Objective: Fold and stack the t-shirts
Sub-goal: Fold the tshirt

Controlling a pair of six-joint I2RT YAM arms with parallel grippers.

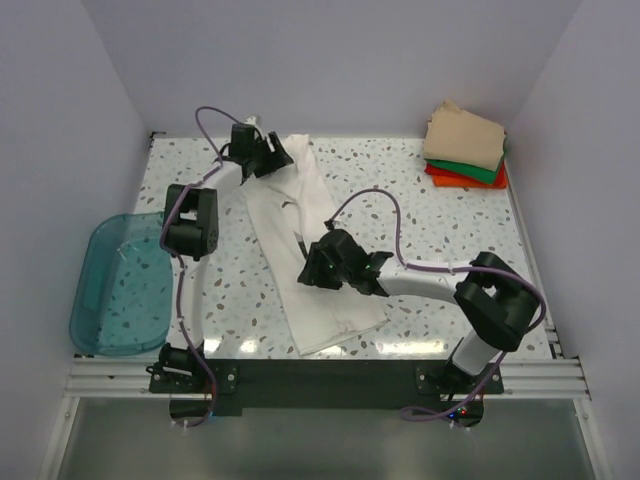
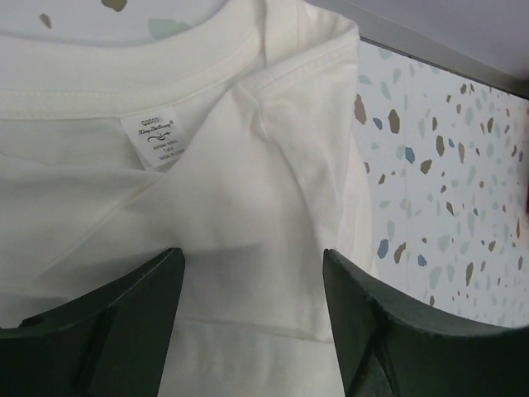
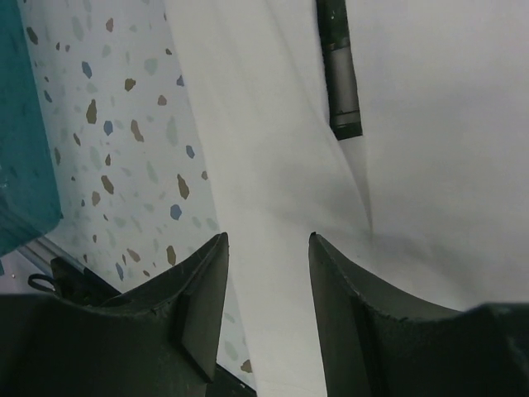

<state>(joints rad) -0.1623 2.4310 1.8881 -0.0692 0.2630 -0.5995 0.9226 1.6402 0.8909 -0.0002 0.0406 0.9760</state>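
White cotton, thin and limp: the white t-shirt (image 1: 285, 215) lies on the speckled table (image 1: 430, 225) as a long narrow strip, its sides already folded in; it runs from the far left-centre down toward the near edge; we judge one lengthwise fold done and the crosswise folds outstanding.

Left gripper (image 2: 252, 265) hangs over the collar end, jaws spread wide and gripping nothing; cloth shows flat between and beyond its fingers; the ribbed collar (image 2: 207, 50) and the neck label (image 2: 157, 136) lie just ahead of it.

Right gripper (image 3: 269, 240) sits low over the strip's near half, close to its left edge; jaws part-open; we see plain cloth in the gap and no pinched fold, so we record nothing held.

Handling, in our judgement: light, soft, no stiffness; it will sag and drag when lifted; layers may slide apart and undo the fold; a pinch could easily take only the top layer.

Recommended hold: at the doubled edges, both end corners together, or the seamed collar, where the cloth is thickest.

Destination: folded tan tee (image 1: 465, 135), green tee (image 1: 475, 170) and orange-red tee (image 1: 445, 180) are stacked in the far right corner, well apart from the strip; the teal bin (image 1: 120, 285) stands at the left edge.
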